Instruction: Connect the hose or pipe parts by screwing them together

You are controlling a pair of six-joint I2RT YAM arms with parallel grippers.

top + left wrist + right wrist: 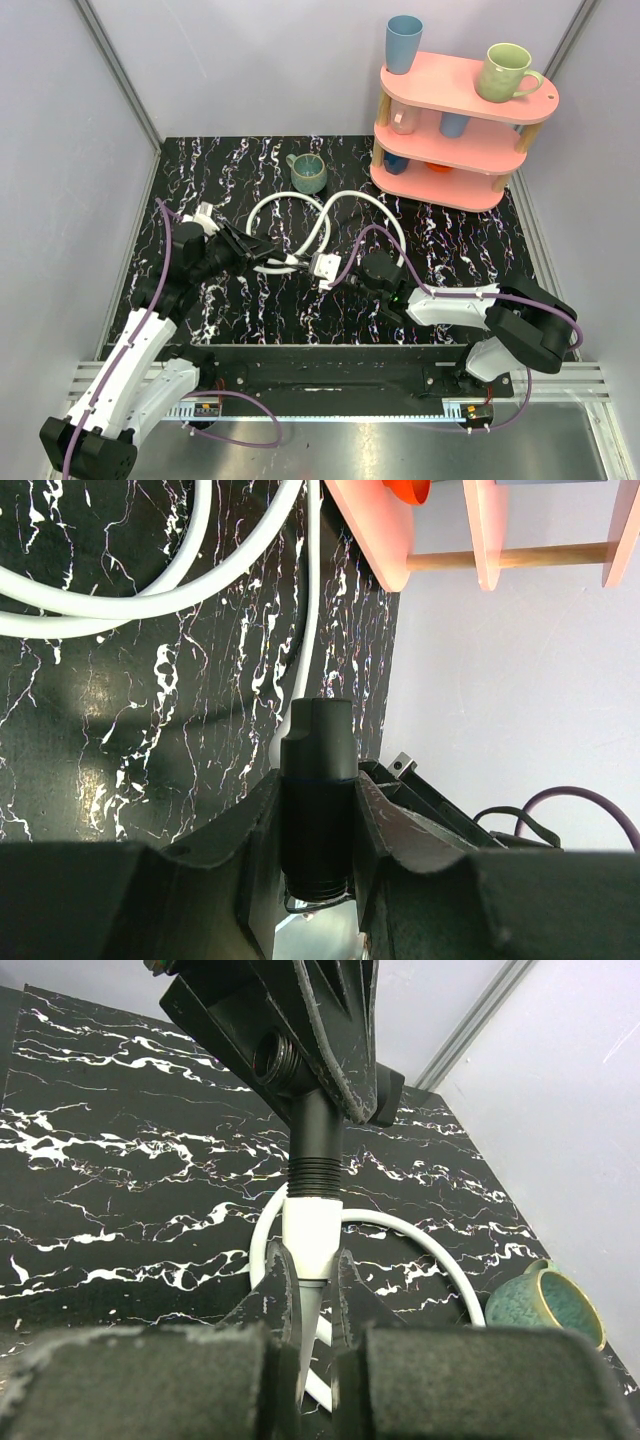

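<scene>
Right wrist view: right jaws clamped on the white hose end [312, 1230]; left jaws clamped on the black fitting [316, 1150], butted end to end with it. Hoses [285, 196] loop mid-worktop [470, 250], toward the far edge. Judged step: screwing together, threads showing. Next: twist one side, axes aligned, no cross-threading.

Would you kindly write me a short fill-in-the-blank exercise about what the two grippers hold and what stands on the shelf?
The left gripper is shut on a threaded fitting coloured ___.
The right gripper is shut on a hose end coloured ___.
The top of the pink shelf holds a blue cup and a ___ mug.
Missing words: black, white, green.
</scene>
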